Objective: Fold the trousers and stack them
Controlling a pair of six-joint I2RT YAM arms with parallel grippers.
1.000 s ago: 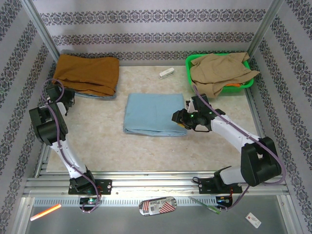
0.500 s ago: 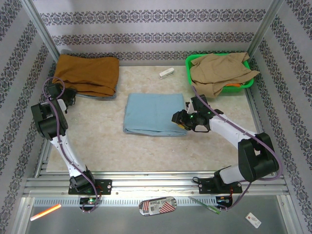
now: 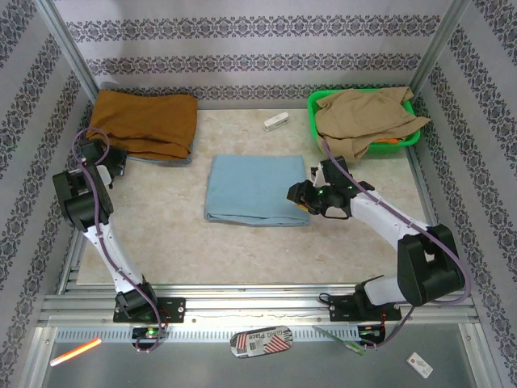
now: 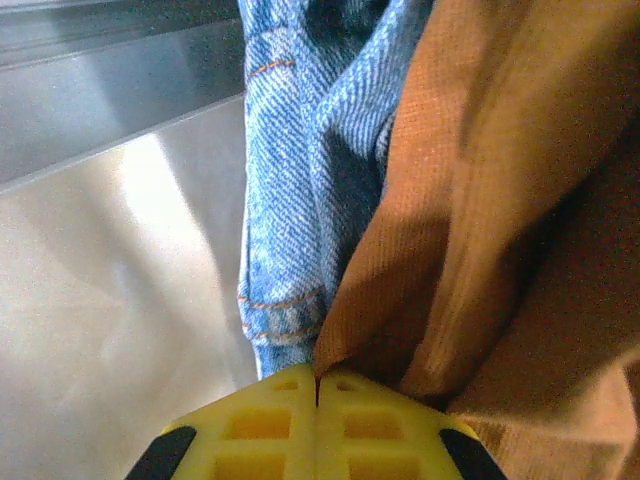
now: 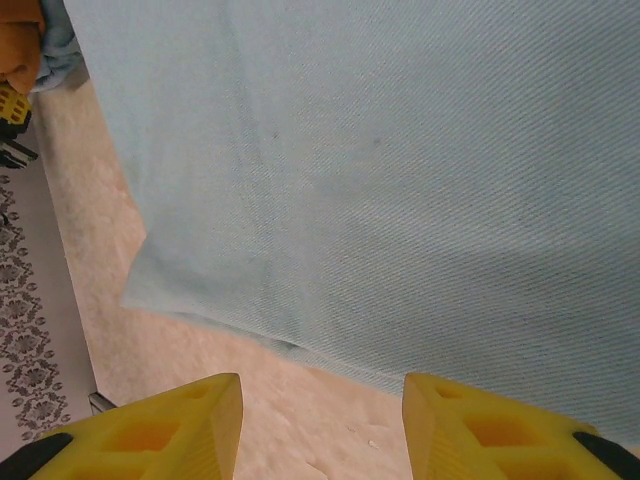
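Near side: bare table [image 3: 242, 250] wide open in front of folded trousers [image 3: 257, 190]. Open lane between trousers and rust-orange garment [image 3: 145, 121] at far left. Far strip between that pile and green basket [image 3: 313, 109] passable; small white object [image 3: 275, 122] lies in it. Right arm [image 3: 380, 214] slants across right side, right gripper [image 3: 300, 196] at trousers' right edge. Left gripper [image 3: 113, 162] against orange pile. Frame posts [image 3: 71, 48] hem far corners.

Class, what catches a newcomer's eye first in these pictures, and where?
A neatly folded pale sky-blue pair of trousers lies mid-table, the right gripper open at its right edge. A rust-orange brown cloth garment sits far left; a tan khaki garment heaps over a green plastic basket far right.
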